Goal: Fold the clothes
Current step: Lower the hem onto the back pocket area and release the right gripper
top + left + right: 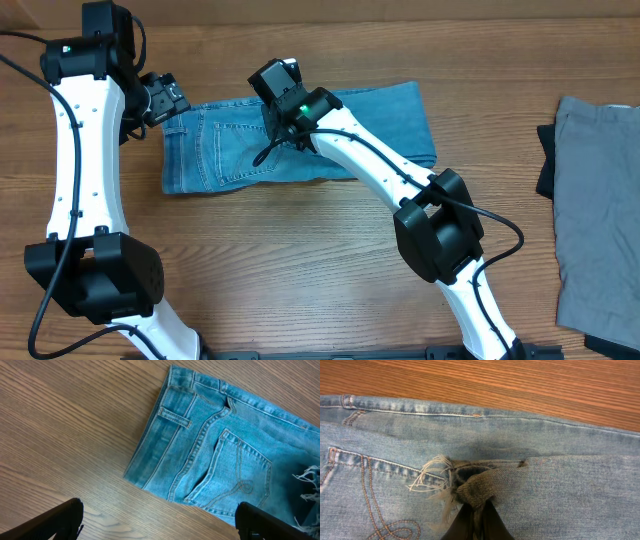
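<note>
The light blue jeans [240,140] lie folded across the far middle of the table, waist and back pocket at the left. My right gripper [283,122] is shut on a frayed hem [480,485] of a leg, held over the seat of the jeans [570,500]. My left gripper [165,98] is open and empty, hovering just past the waist corner at the upper left. In the left wrist view its fingers [160,522] straddle bare wood beside the jeans' waistband and pocket [220,455].
A grey garment [598,215] lies at the right edge of the table, over something black [545,160]. The wooden table [280,270] stretches in front of the jeans.
</note>
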Robot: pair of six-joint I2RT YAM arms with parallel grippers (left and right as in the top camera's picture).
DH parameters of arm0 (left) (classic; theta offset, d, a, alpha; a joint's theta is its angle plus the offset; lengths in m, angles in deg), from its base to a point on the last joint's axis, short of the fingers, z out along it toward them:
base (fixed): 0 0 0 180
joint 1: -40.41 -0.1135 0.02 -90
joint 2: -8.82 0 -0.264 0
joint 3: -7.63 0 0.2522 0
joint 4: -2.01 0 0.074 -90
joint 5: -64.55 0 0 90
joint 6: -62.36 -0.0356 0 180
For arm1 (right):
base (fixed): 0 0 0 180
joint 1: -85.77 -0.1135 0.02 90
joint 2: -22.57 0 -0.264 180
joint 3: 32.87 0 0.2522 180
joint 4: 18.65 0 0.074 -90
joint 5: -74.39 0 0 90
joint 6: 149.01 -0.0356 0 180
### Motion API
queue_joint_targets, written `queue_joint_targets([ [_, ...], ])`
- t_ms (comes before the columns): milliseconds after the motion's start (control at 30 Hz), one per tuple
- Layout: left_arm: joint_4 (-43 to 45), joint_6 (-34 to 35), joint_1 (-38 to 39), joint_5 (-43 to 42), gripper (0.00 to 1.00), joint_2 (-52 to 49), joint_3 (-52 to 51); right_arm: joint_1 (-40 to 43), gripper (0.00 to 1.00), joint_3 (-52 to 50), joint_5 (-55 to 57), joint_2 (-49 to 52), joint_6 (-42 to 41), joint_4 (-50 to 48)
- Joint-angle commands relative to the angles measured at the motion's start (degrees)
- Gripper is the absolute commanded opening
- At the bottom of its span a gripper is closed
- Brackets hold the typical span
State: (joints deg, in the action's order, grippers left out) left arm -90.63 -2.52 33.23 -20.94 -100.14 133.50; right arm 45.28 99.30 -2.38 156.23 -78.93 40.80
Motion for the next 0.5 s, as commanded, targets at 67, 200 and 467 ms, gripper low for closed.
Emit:
queue_joint_targets([
  [67,0.0,-0.3,-0.3,-0.1,1.00,-0.2,0.1,-0.1,0.04,2.3,-3.0,-0.9,-1.2,-1.2],
  [200,0.0,-0.3,-0.3,-0.1,1.00,-0.2,0.1,-0.1,0.67,2.3,-5.5,-0.9,-1.1,-1.1],
  [467,0.0,-0.3,-0.3,-0.1,1.00,-0.2,0.1,0.8,0.87,2.9,-3.5,-5.2,1.0,-0.2],
])
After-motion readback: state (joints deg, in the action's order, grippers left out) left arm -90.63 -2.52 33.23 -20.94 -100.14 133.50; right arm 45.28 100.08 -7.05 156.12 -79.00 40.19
